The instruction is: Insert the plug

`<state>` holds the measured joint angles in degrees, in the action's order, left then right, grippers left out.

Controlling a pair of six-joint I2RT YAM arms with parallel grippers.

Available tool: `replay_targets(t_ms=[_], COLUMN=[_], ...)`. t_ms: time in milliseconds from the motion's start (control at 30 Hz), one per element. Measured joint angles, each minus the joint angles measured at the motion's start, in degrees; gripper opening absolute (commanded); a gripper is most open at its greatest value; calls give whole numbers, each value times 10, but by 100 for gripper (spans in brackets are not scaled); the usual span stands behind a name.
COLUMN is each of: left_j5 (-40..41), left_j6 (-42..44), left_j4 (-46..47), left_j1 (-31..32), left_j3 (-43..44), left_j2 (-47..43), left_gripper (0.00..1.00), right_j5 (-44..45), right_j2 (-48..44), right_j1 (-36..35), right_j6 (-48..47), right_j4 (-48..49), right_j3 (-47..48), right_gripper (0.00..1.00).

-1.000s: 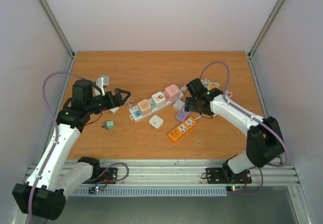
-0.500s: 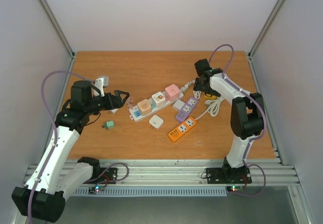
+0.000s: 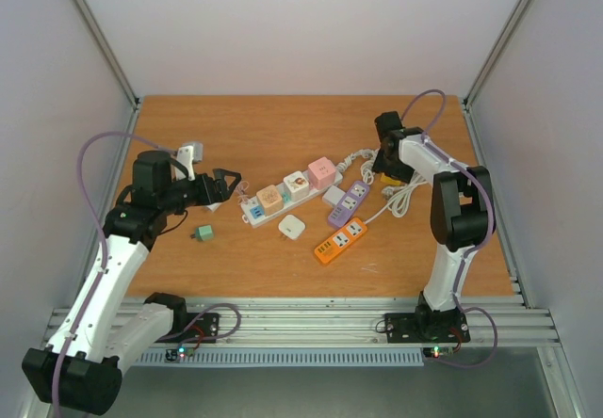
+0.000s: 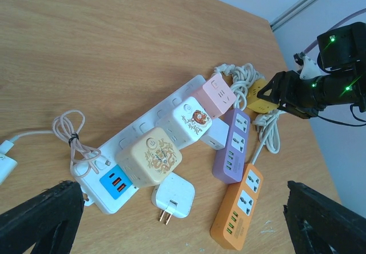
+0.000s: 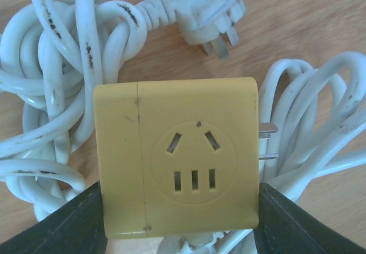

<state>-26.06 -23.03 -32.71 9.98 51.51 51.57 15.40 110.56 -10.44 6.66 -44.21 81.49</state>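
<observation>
Right fingers (image 5: 51,225): flanking yellow square plastic adapter plug (image 5: 177,157), grip unclear. Left fingers (image 4: 40,219): spread, empty. Step, likely: pickup. You should clamp, then lift.

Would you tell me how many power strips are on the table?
3: a white power strip in the middle, a purple power strip right of it, and an orange power strip in front of that. None appears hidden.

Mid-table: long power strip (image 3: 283,195) on a diagonal, three cube adapters (image 4: 189,119) seated on it. Just in front: loose wall charger (image 3: 291,227). To its right: short strip (image 3: 347,203), with front strip (image 3: 340,241) nearer the arms. Far right: socket cube (image 5: 171,157) lying on coiled cable (image 5: 51,94). Left front, well apart: small plug (image 3: 203,234).
</observation>
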Motion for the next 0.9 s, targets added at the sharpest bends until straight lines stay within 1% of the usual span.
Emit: replay_targets(t_ms=[67,133,300,433,533,700,767,900], left_j5=[0,-1,-22,-42,-60,-83,-87,-93], left_j6=[0,0,4,2,-6,-27,-39,-68], left_j4=[0,0,5,15,29,60,75,109], left_j1=[0,0,0,1,5,35,50,85], left_j3=[0,0,0,0,0,-1,-4,-13], left_j2=[0,0,0,0,0,0,0,0], left_gripper=[96,96,96,97,99,99,100,99], right_j5=[-4,-6,-9,-30,-83,-211,-273,-387], right_j2=[0,0,-5,-54,-129,-254,-296,-352], right_j1=[1,2,3,3,3,2,-2,-24], right_j6=[2,1,-21,-50,-72,-86,-84,-57], right_j4=[1,2,7,17,19,42,58,100], right_j3=[0,0,-4,-32,-56,-94,-118,-167], right_gripper=[54,50,49,49,49,49,49,50])
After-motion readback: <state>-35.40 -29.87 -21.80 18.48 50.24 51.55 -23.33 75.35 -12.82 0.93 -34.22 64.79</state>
